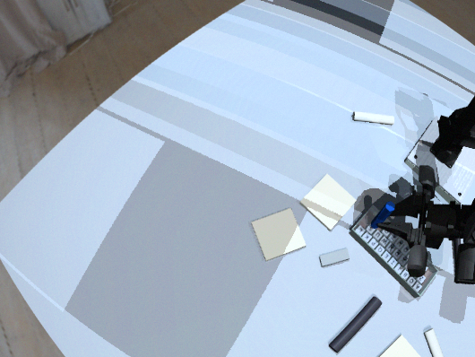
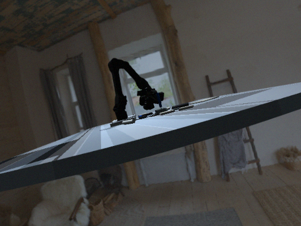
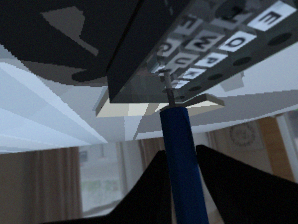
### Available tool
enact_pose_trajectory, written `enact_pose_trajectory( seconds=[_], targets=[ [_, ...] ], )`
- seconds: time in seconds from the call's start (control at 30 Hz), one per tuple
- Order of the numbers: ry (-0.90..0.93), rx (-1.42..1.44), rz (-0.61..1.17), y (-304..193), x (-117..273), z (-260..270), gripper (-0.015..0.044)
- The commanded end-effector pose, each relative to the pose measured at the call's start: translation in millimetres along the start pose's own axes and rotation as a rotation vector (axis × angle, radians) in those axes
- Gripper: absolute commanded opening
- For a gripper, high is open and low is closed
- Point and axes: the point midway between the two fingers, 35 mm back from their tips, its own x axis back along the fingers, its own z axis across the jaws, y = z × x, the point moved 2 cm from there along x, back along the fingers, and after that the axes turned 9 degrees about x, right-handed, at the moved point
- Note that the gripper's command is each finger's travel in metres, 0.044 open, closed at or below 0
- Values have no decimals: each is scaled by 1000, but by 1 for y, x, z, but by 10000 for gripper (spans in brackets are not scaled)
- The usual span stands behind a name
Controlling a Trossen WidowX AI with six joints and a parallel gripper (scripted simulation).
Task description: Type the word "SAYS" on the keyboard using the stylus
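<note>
My gripper (image 1: 384, 220) (image 3: 180, 154) is shut on the blue stylus (image 1: 387, 210) (image 2: 159, 100) (image 3: 183, 167). In the wrist view the stylus stands between the two dark fingers, with its thin metal tip pointing at the keys. The keyboard (image 1: 379, 252) (image 3: 202, 61) lies at an angle under the gripper in the top view, with white lettered keys. The tip is over or on the keys at the keyboard's end by the K and U keys. Which key it meets, and whether it touches, I cannot tell. The gripper and arm hide part of the keyboard in the top view.
Two cream square pads (image 1: 279, 234) (image 1: 329, 200) and a grey block (image 1: 334, 257) lie left of the keyboard. A dark cylinder (image 1: 356, 324) and a white stick (image 1: 433, 343) lie nearer the bottom. Another white stick (image 1: 373, 118) lies above. A binder (image 1: 463, 177) lies beside the arm.
</note>
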Motion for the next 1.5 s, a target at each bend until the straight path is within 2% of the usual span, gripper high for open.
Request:
enact_pose_trajectory(
  seconds=[0.0,0.43,1.2,1.47],
  targets=[
    [2,7,3,0,0,1,81],
    [2,7,3,-31,18,6,81],
    [2,18,2,-29,18,6,84],
    [-143,96,18,-23,48,-23,31]
  ],
)
